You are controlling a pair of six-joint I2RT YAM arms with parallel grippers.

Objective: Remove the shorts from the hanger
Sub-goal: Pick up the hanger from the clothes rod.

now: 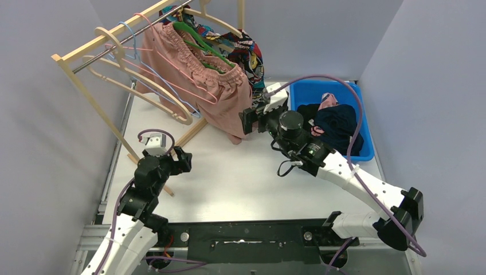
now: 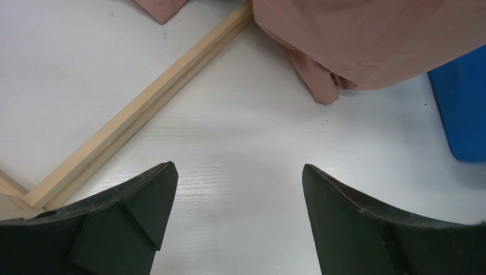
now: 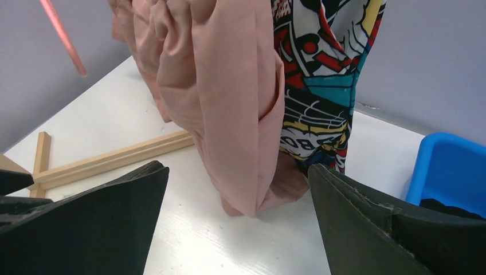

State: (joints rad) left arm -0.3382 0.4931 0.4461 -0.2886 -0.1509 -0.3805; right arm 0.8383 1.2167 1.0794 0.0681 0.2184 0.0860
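Note:
Dusty pink shorts with a gathered waist hang from a green hanger on the wooden rack, their hem clear of the table. Behind them hang comic-print shorts. My right gripper is open just right of the pink shorts' lower edge; in the right wrist view the pink shorts and comic-print shorts hang a little ahead of its open gripper, untouched. My left gripper is open and empty over the table near the rack's foot; its wrist view shows the pink hem farther off.
A blue bin at the right holds dark and pink garments. Several empty hangers dangle on the rack's left part. The rack's wooden base bar lies on the white table between my left gripper and the shorts. Grey walls enclose the table.

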